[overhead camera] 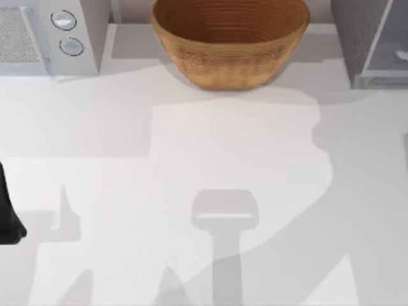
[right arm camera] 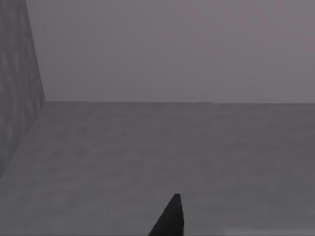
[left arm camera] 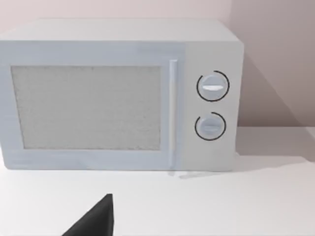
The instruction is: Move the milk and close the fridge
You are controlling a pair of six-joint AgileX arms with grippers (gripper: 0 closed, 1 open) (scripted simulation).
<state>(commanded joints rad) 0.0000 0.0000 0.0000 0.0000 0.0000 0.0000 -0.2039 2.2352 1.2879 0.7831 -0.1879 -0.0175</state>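
Observation:
The fridge (overhead camera: 357,38) stands at the table's back right corner, its pale translucent door panel (overhead camera: 390,56) angled outward. The milk is out of view. My left arm (overhead camera: 9,217) is parked at the table's left edge, and a black tip of my left gripper (left arm camera: 93,221) shows in the left wrist view, facing the white box with two knobs. A black tip of my right gripper (right arm camera: 170,219) hangs over a dim grey floor (right arm camera: 147,157), with a grey wall (right arm camera: 17,98) close beside it and a flat grey surface behind.
A large woven basket (overhead camera: 229,44) sits at the back centre. The white box with two round knobs (overhead camera: 57,32) (left arm camera: 118,98) stands at the back left. Arm shadows lie across the white tabletop (overhead camera: 191,146).

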